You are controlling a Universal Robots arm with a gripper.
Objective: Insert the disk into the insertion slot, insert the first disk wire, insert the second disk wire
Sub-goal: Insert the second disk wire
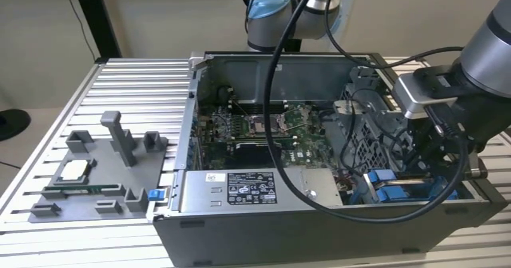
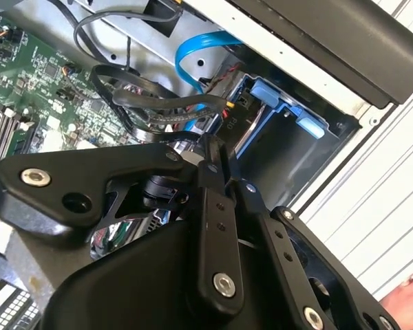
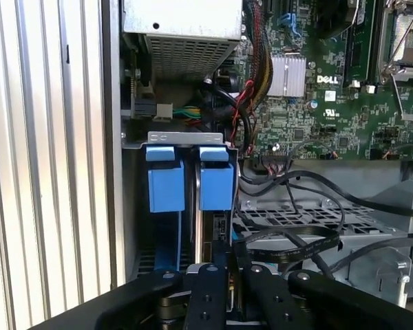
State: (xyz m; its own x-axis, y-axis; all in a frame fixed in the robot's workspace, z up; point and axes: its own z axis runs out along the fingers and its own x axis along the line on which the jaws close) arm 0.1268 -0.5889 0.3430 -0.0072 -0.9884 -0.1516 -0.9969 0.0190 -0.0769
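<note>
Ribbed aluminium table (image 1: 119, 88) carries an open computer case (image 1: 239, 229) in the exterior view, and the gripper (image 1: 435, 148) reaches down into its corner bay — the insertion slot (image 1: 391, 187). In the second wrist view the black fingers (image 2: 210, 206) look pressed together over the blue-railed bay. In the first wrist view the disk (image 3: 210, 227) stands edge-on inside that slot, the fingers at its end seemingly pinching the black disk wire — probably plugging it in.
</note>
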